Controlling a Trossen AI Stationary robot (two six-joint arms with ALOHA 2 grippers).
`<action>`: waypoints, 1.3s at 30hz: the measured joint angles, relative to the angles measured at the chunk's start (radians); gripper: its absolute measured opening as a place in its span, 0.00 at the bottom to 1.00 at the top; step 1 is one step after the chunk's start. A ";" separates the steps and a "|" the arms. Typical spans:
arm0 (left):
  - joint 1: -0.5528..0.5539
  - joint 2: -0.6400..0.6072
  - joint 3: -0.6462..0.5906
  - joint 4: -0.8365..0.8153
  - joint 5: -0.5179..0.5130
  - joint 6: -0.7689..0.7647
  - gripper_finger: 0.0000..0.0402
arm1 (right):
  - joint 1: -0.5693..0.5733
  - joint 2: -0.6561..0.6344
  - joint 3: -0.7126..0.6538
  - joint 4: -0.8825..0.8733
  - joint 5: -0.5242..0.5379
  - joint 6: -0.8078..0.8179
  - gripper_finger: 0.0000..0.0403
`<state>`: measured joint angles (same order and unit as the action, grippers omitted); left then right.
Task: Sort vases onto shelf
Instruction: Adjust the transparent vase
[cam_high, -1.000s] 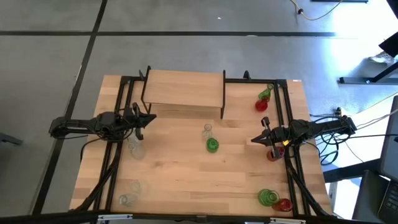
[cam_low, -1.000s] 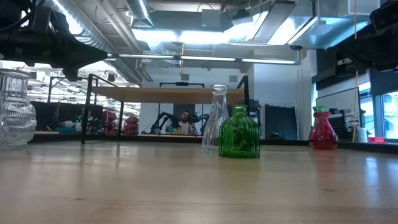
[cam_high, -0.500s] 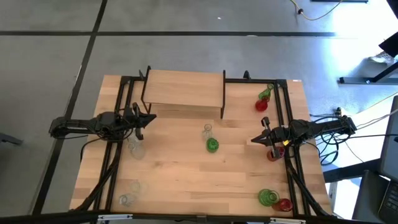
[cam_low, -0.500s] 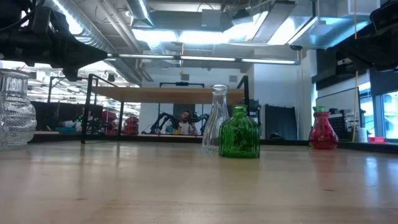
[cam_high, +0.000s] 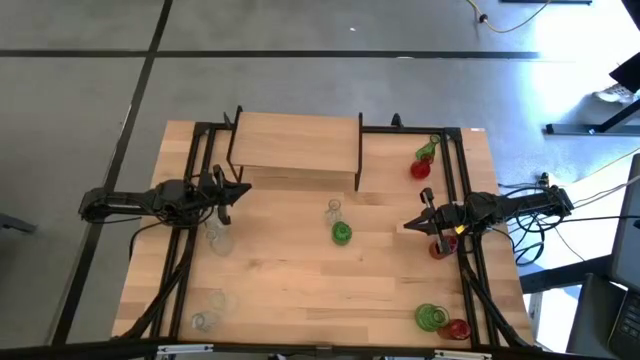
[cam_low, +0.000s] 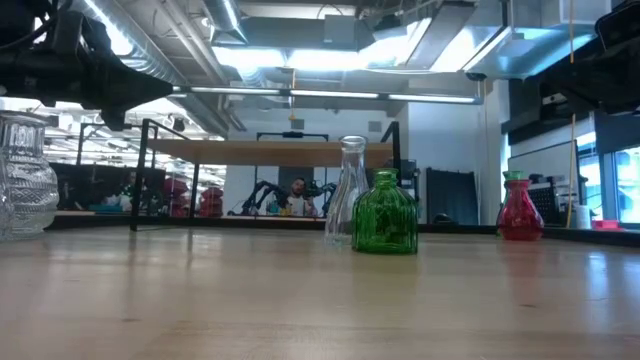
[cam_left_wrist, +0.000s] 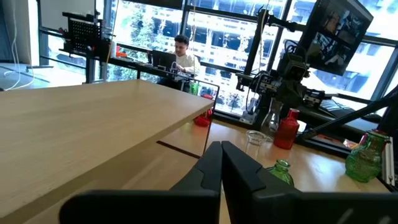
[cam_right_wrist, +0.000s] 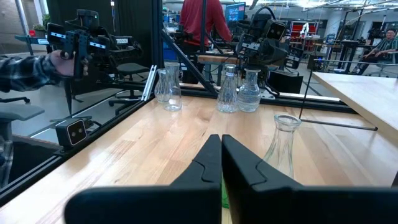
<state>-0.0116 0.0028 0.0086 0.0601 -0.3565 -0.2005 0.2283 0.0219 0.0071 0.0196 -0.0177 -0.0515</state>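
**Both hands closed and empty; vases scattered on the bench, shelf bare**

The shelf (cam_high: 295, 148) stands at the middle of the bench's (cam_high: 300, 290) far edge, with nothing on its board.

The left hand (cam_high: 243, 190) hovers near the bench's left edge, just off the shelf's near left corner, its fingers pressed together on nothing. Two clear vases stand just nearer than it, toward the near edge. Two more clear vases (cam_high: 208, 310) sit at the near left corner, well apart from that hand.

The right hand (cam_high: 408, 226) hovers near the right edge, about midway along it, fingers likewise closed and empty, pointing toward the bench's middle. A red vase (cam_high: 441, 247) stands beneath the right wrist, close behind the fingertips. In the bench's middle, between the two hands, a clear bottle (cam_high: 333, 211) and a green vase (cam_high: 342, 234) stand just beside each other, the green one nearer the near edge.

At the far right corner a green vase (cam_high: 426, 150) and a red vase (cam_high: 420, 169) stand together. At the near right corner a larger green vase (cam_high: 431, 318) and a red vase (cam_high: 457, 329) touch or nearly touch.
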 joint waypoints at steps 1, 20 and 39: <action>0.000 0.000 0.000 0.000 0.000 -0.001 0.00 | 0.000 0.000 0.000 0.000 0.000 -0.002 0.00; 0.000 0.000 0.000 0.187 -0.003 0.080 0.00 | 0.000 0.008 0.006 0.233 0.318 0.051 0.00; 0.000 0.034 0.000 0.391 0.118 0.240 0.00 | 0.000 0.481 0.295 0.127 0.465 0.072 0.00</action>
<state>-0.0116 0.0364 0.0090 0.4509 -0.2385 0.0398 0.2283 0.5032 0.3023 0.1468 0.4470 0.0200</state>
